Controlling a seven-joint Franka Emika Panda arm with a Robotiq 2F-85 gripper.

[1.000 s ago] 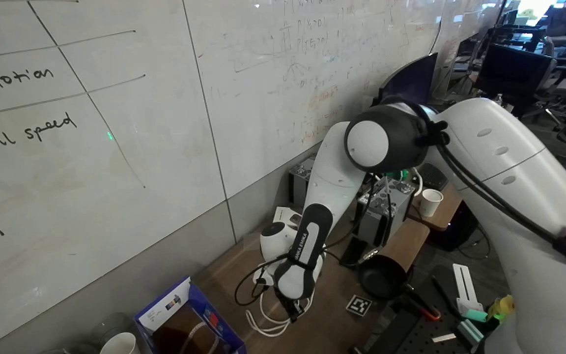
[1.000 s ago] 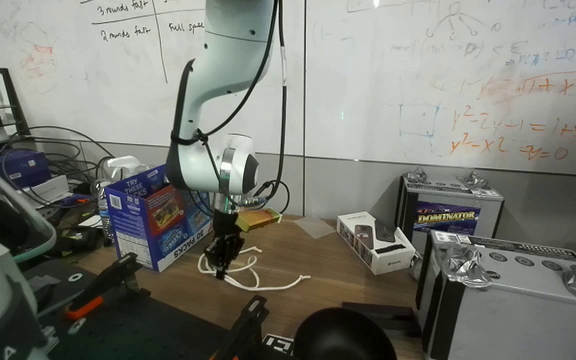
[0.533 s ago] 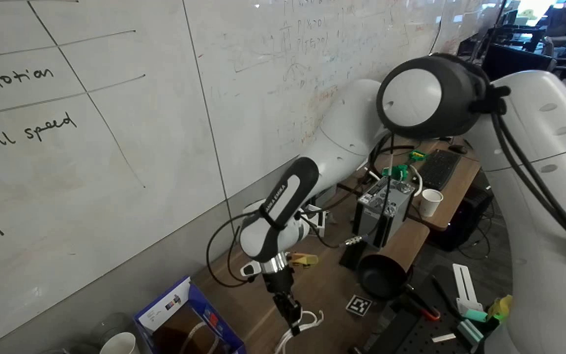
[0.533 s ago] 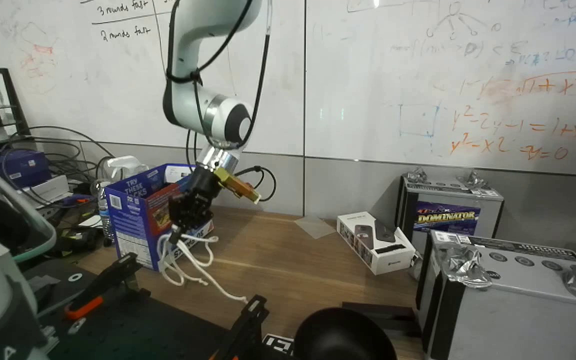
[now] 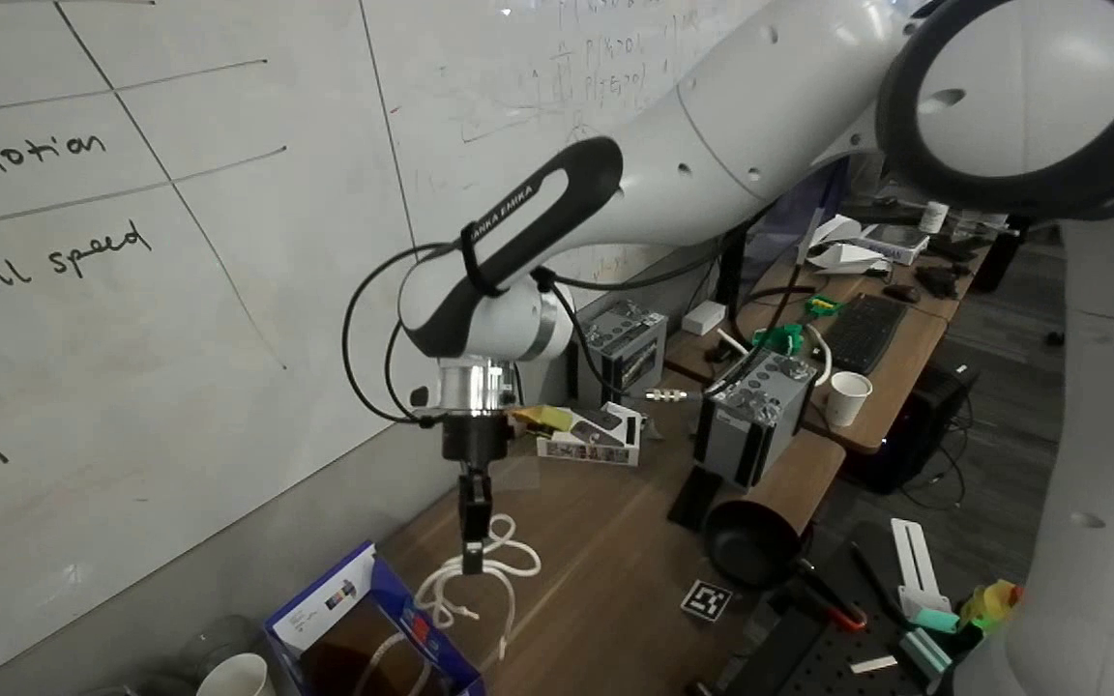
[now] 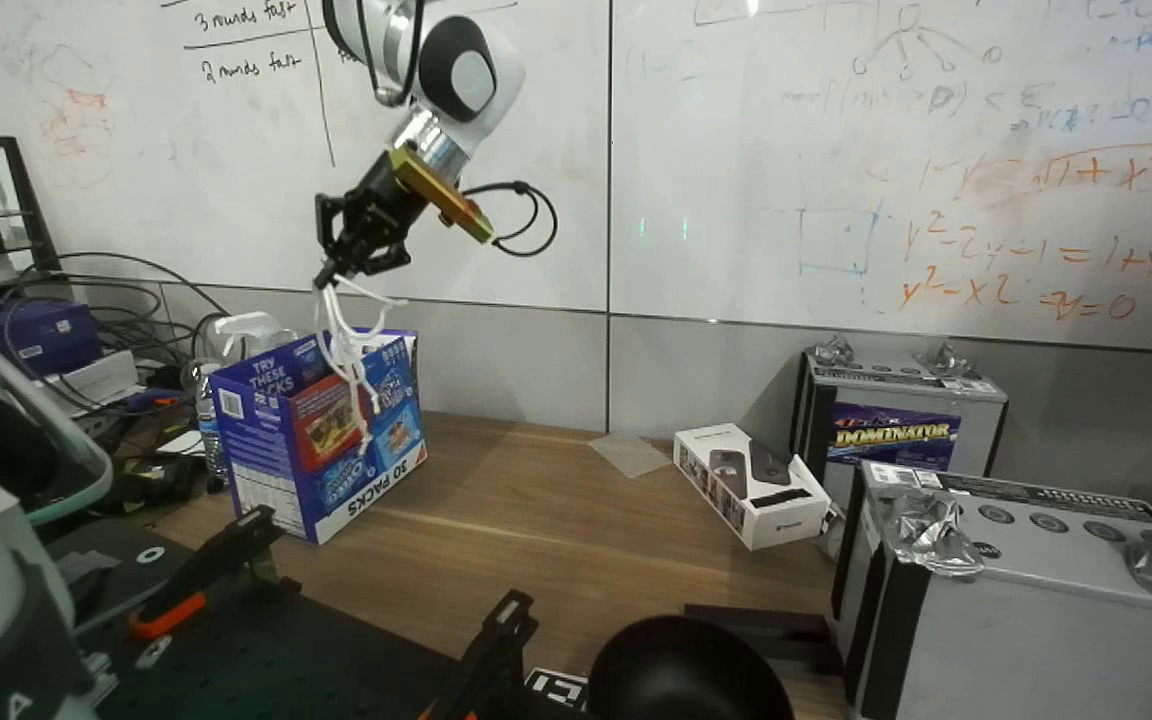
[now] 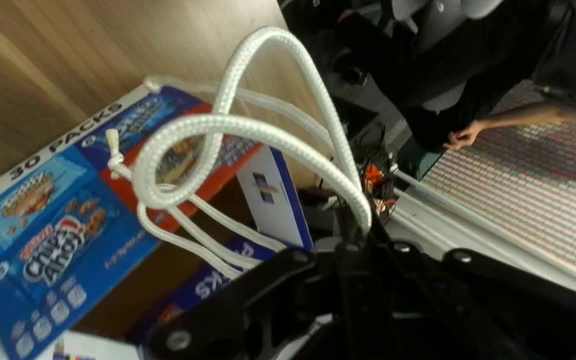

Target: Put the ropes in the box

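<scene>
My gripper (image 5: 473, 559) is shut on a white rope (image 6: 344, 345) and holds it high above the table. The rope hangs in loops with knotted ends; it also fills the middle of the wrist view (image 7: 248, 128). The blue open-topped snack box (image 6: 266, 460) stands on the table. In an exterior view the rope hangs in front of the box's printed side and upper edge. In an exterior view the box (image 5: 426, 623) is just left of and below the gripper, and a pale rope strand (image 5: 378, 654) shows inside it. The gripper (image 6: 326, 275) also shows above the box's rim.
A white phone box (image 6: 756, 490) and grey batteries (image 6: 1036, 600) stand to one side. A black pan (image 6: 691, 670) is at the front. A white cup (image 5: 236, 674) stands beside the snack box. The whiteboard wall (image 6: 836, 200) runs behind the table. Black clamps (image 6: 496, 650) stick up in front.
My gripper has lifted the rope from the table and carried it up and over toward the blue box. The rope now hangs clear of the table. The box has not moved.
</scene>
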